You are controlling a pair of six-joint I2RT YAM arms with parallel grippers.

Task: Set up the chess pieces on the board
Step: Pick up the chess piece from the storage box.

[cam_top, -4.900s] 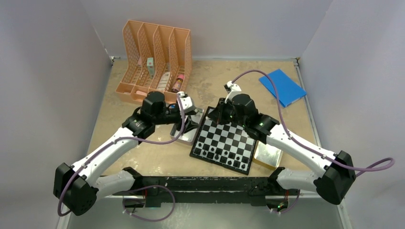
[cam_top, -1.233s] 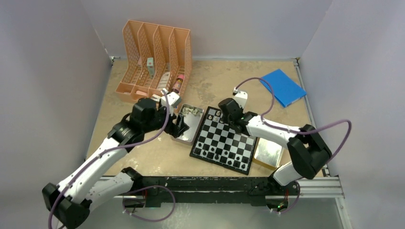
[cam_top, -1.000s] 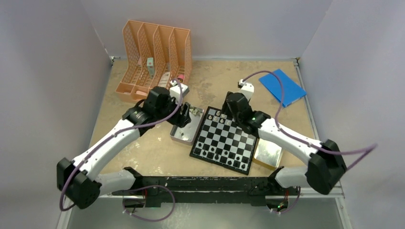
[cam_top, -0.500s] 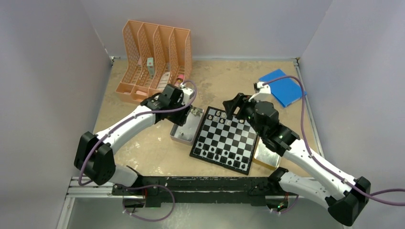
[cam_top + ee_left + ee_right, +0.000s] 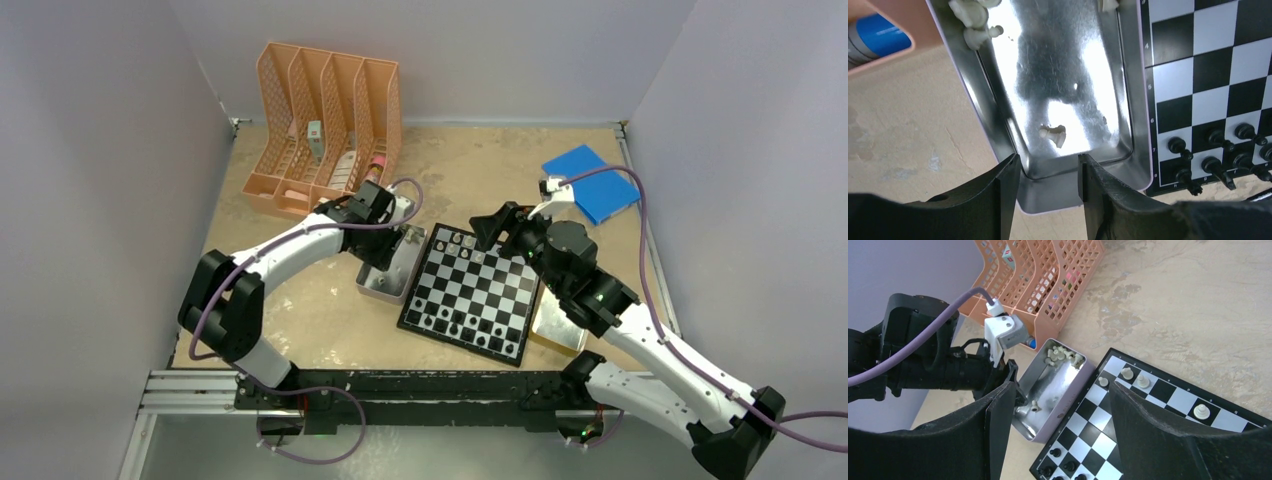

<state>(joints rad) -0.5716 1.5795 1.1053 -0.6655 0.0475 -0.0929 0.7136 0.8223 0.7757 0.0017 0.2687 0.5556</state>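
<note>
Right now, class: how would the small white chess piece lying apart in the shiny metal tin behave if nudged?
Lying on its side, the small white chess piece probably rolls. The shiny metal tin has a smooth floor, so it likely skids. Tiny, it seems light, easily flicked away.

Even light, tin [image 5: 1048,65] glare, edges perhaps blurred

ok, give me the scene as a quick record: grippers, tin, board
left gripper: open, empty, low over the tin's near end
right gripper: open, empty, above the board's far edge
tin: lone pawn lying by the left gripper; white cluster at far end
board: black pieces on near rows; at least four white pieces along far edge
</note>
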